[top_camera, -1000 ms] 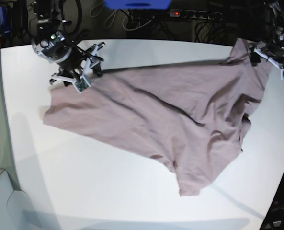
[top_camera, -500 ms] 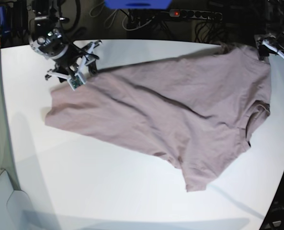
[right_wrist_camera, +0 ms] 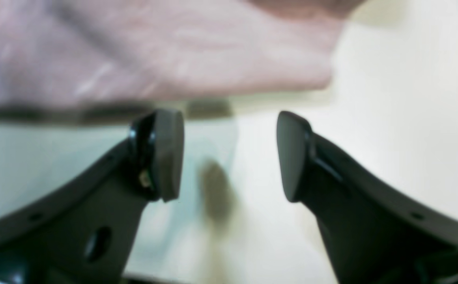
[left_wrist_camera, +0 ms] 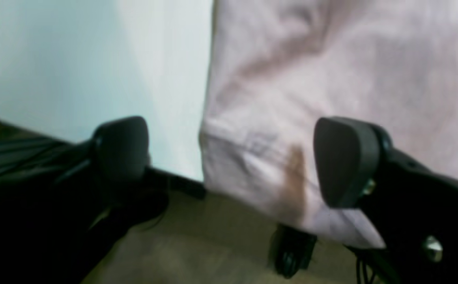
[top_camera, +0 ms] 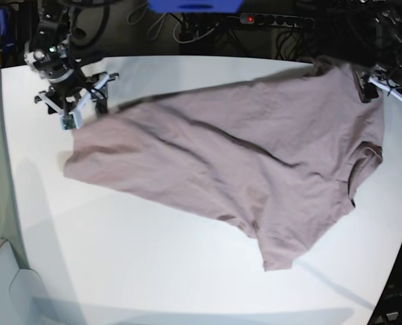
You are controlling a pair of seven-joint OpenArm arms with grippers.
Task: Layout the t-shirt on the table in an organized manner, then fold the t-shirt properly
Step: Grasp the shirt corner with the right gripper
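The mauve t-shirt (top_camera: 234, 162) lies spread and wrinkled across the white table (top_camera: 133, 271), its far right corner reaching the table's edge. My right gripper (top_camera: 92, 101) hovers open just off the shirt's far left corner. In the right wrist view this gripper (right_wrist_camera: 230, 154) holds nothing between its fingers, and the t-shirt (right_wrist_camera: 154, 51) lies just beyond them. My left gripper (top_camera: 367, 84) stands open at the shirt's far right corner. In the left wrist view the left gripper (left_wrist_camera: 232, 157) frames the t-shirt's hem (left_wrist_camera: 260, 177), which droops over the table (left_wrist_camera: 94, 71) edge without being pinched.
Behind the table run dark cables and a power strip (top_camera: 275, 20) with a red light, beside a blue object (top_camera: 194, 5). The table's curved edge is close to the shirt on the right. Floor (left_wrist_camera: 197, 244) shows below the edge in the left wrist view.
My right gripper has opened wider and pulled back to the left, off the shirt's corner. The shirt, taut and lifted a second ago, has settled flat and spread toward the far right.
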